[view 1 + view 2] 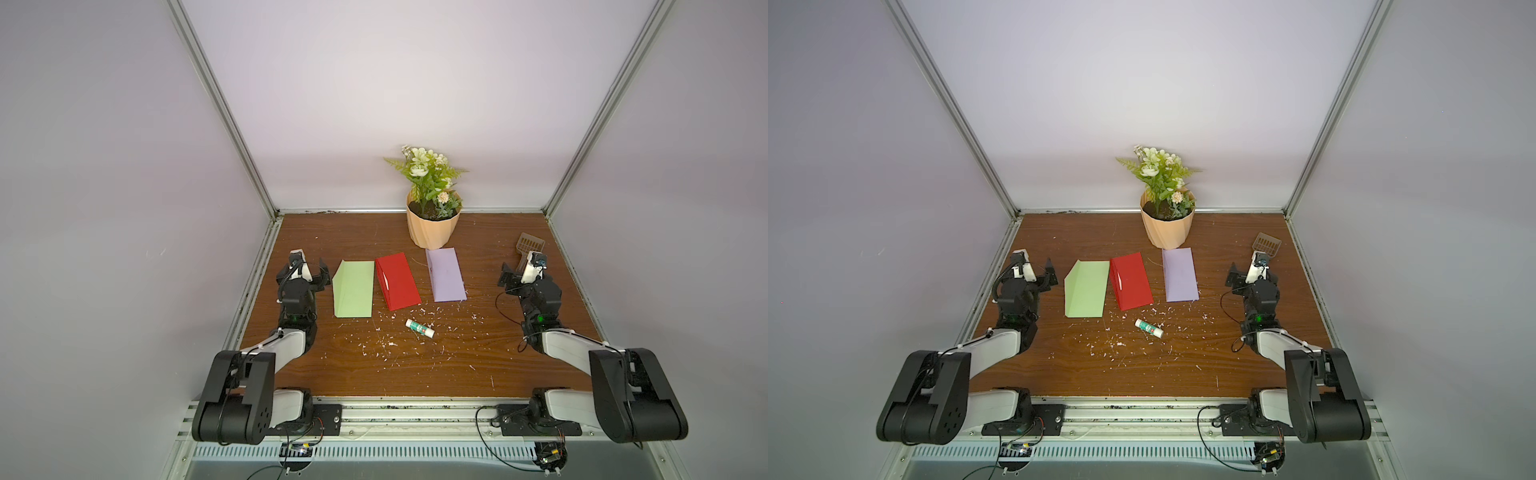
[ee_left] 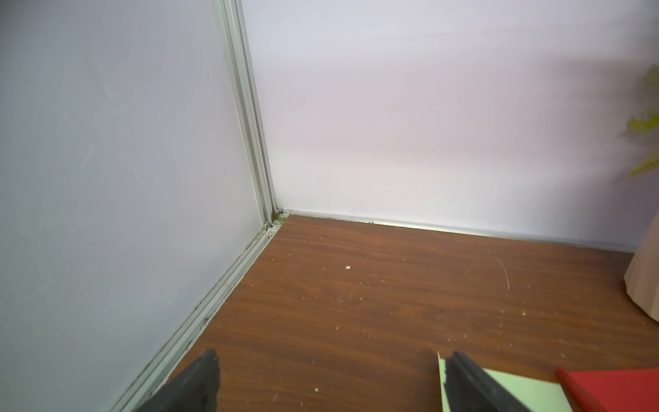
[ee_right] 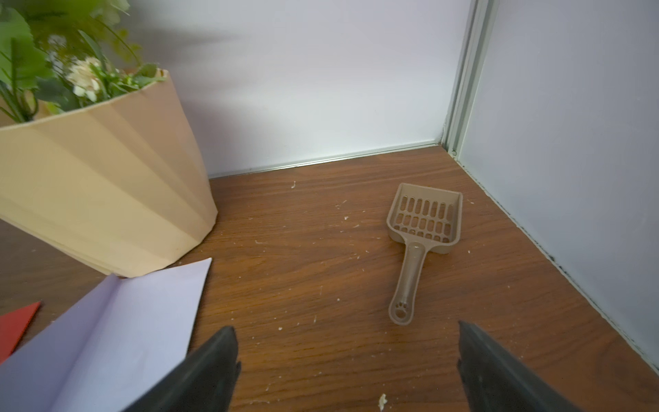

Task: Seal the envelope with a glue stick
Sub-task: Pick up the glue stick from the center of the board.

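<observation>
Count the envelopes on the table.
3, in a row: green envelope by the left gripper, red envelope in the middle, lilac envelope before the plant pot. None seems hidden.

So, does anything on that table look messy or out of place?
Yes. Small pale scraps litter the wooden table around the glue stick, like leftover crumbs. A brown slotted scoop lies by the far corner, odd beside stationery. The red envelope sits skewed between the green envelope and purple envelope.
</observation>
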You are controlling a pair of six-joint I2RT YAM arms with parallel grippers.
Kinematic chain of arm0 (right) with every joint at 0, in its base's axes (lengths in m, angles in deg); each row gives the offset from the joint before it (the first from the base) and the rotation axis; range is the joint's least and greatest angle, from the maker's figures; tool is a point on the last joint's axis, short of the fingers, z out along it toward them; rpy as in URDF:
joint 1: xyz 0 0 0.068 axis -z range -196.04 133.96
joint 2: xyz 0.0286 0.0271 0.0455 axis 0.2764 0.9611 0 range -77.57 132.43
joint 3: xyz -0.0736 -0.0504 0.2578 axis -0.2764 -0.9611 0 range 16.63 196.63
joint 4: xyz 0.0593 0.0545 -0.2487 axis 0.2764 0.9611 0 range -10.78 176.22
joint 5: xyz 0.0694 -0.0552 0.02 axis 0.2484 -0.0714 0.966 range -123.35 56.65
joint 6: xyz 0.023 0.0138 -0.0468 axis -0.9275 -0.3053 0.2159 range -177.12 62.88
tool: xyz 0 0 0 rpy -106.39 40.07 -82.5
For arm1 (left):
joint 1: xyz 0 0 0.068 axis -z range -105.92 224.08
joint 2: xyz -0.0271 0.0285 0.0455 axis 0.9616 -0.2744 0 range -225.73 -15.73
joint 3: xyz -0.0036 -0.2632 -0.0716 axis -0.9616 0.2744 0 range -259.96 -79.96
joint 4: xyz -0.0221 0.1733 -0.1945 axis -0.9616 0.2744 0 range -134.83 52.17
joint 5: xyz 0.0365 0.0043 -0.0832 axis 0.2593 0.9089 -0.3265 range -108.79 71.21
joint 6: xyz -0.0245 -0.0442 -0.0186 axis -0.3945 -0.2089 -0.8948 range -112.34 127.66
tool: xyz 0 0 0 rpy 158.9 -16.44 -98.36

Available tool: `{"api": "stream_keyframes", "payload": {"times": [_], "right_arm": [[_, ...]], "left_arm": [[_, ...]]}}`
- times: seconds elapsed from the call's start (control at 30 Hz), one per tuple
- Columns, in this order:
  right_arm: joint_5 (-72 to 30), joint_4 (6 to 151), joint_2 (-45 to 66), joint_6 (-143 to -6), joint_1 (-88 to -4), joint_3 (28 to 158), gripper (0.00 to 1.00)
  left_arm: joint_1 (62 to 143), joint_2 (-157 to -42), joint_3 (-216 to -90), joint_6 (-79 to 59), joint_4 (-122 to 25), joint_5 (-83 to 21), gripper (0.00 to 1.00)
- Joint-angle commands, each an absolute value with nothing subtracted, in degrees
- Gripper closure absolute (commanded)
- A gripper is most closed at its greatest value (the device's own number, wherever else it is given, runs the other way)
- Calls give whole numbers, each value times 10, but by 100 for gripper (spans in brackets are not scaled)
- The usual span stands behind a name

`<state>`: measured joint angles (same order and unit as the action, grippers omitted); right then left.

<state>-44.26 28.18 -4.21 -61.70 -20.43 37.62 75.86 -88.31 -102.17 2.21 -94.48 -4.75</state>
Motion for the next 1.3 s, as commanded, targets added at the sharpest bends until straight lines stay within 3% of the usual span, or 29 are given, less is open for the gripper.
{"api": "stream_keyframes", "payload": {"times": [0.0,0.23,0.5,0.83,1.27], "right_arm": [[-376,373,-73,-668,-204,413,1],[-232,535,-90,-706,-215,482,1],[-133,636,-82,-718,-328,504,1],[-199,805,-1,-586,-551,593,4],[-285,963,234,-496,-660,809,12]], "left_arm": [[748,-854,-1073,-15,-796,-84,0],[751,-853,-1142,-64,-641,-236,0],[807,-792,-1114,-128,-587,-248,0],[826,-708,-1047,-184,-563,-261,1],[827,-661,-1022,-230,-546,-303,1]]}}
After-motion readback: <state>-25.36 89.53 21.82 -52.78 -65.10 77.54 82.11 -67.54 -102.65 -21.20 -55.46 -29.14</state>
